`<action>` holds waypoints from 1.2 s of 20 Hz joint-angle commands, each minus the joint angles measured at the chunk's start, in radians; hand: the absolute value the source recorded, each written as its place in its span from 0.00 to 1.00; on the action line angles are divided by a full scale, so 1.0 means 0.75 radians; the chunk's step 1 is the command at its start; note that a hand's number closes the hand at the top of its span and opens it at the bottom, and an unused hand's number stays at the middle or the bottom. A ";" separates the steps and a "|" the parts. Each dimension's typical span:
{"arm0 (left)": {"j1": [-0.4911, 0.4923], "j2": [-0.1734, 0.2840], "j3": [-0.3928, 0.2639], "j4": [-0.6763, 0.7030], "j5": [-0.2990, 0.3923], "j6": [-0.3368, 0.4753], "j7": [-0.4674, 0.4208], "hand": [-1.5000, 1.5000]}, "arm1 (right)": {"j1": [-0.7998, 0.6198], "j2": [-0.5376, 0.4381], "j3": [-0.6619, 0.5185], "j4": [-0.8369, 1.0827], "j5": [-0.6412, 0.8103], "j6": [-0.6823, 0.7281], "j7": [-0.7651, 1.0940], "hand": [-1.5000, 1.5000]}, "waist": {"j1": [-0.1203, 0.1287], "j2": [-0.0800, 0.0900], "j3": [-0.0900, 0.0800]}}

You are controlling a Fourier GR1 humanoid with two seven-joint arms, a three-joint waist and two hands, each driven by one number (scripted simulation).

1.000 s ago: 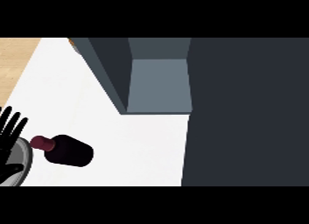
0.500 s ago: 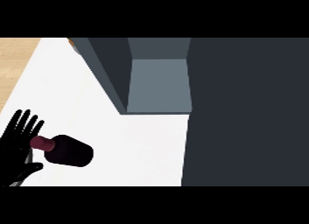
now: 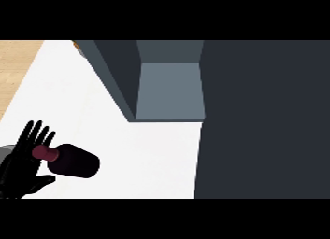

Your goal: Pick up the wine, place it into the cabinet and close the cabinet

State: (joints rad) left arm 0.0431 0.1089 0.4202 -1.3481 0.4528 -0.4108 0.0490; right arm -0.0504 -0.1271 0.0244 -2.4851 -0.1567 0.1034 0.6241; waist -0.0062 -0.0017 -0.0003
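Observation:
The wine bottle (image 3: 74, 160) stands on the white counter (image 3: 139, 154) at the lower left, dark body with a reddish cap (image 3: 43, 153), seen from above. My left hand (image 3: 19, 170) is right beside it on its left, fingers straight and spread, the cap overlapping them and the thumb below the bottle's neck. The grey cabinet (image 3: 167, 91) is open at the top centre, its inside bare. Its dark door (image 3: 271, 121) fills the right side. My right hand is out of view.
A wooden floor strip (image 3: 9, 70) runs past the counter's left edge. The dark cabinet side panel (image 3: 115, 74) slants down toward the counter. White counter surface lies between the bottle and the cabinet opening.
My left hand has moved right from the lower left edge until its fingers reach the bottle's cap. The bottle has stayed where it was.

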 commanded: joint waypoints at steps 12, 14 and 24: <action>0.003 -0.054 -0.090 0.184 -0.129 -0.003 -0.212 0.00 | 0.030 0.042 0.008 -0.120 -0.076 0.016 0.029 0.00 | 0.004 0.001 0.000; -0.142 0.016 -0.041 0.387 -0.118 -0.020 -0.267 0.00 | -0.060 0.036 0.015 -0.131 -0.075 -0.031 0.118 0.00 | 0.000 0.002 -0.001; -0.125 -0.025 -0.084 0.479 -0.131 -0.039 -0.356 0.00 | 0.060 0.028 0.025 -0.271 -0.078 0.002 0.125 0.00 | -0.007 -0.001 0.000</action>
State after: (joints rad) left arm -0.0415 0.1093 0.3660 -1.0266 0.3611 -0.4485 -0.1890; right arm -0.0970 -0.1022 0.0531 -2.4847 -0.1390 0.0954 0.6685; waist -0.0068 -0.0015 -0.0004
